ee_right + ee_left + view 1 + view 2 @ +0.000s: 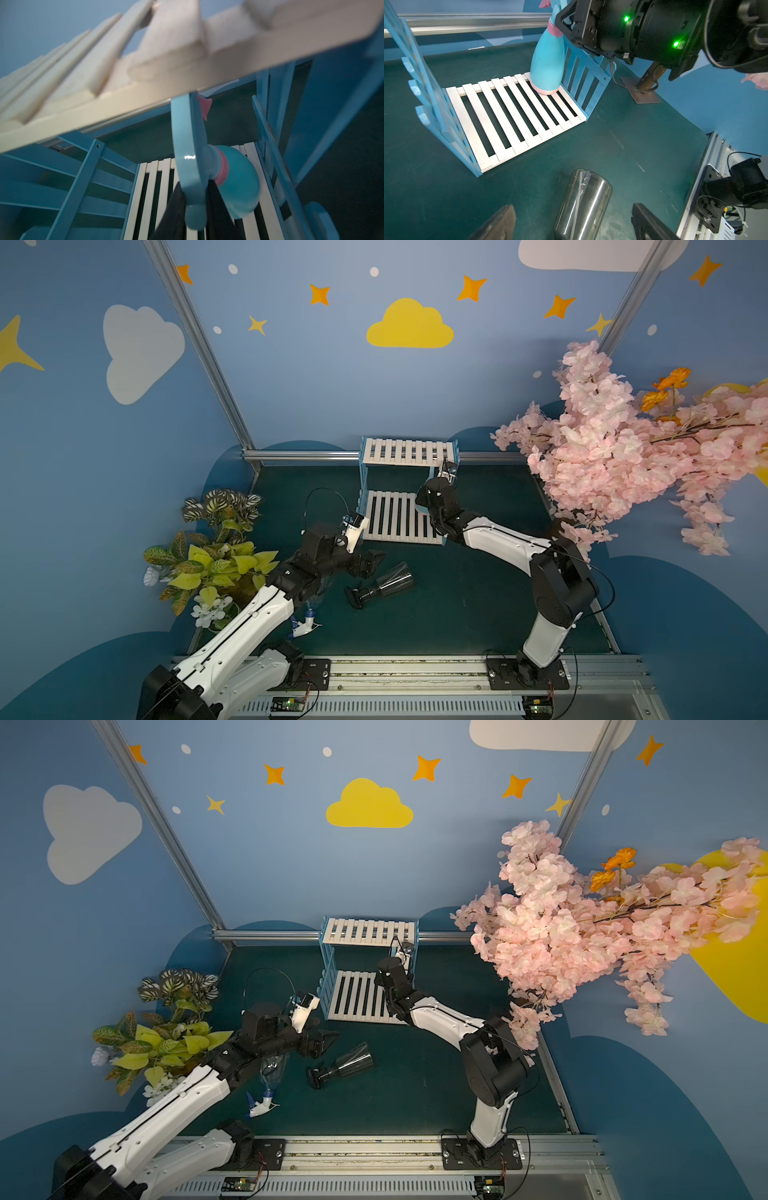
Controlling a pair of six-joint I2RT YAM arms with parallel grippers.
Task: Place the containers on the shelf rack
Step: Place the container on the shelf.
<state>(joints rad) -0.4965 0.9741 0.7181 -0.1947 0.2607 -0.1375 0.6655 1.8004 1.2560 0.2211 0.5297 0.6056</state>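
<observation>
While the right hand (195,199) is clamped on the neck and trigger head of the light-blue bottle (546,68), that bottle stands on the lower shelf of the shelf rack (500,116), in the shelf's back corner just beside the picket side, leaning slightly, with its pink-banded base on the white slats or very nearly so. The rack stands at the middle of the far edge of the worktop (478,593). So the step in hand looks like the set-down of the first container. The next move calls for parting the fingers without tipping the bottle, then drawing back clear of the upper shelf close overhead.

Two containers are not yet shelved. The dark smoky bottle (390,583) lies on its side near the middle of the worktop, in front of the rack. The left hand (370,562) hovers over it with its fingers well apart, holding nothing; a grasp there would probably need the fingers to straddle the body or the neck. The clear bottle (272,1073) lies on its side toward the front left corner, partly under the left arm.

No brand, label or writing can be read on the bottles or the rack.
</observation>
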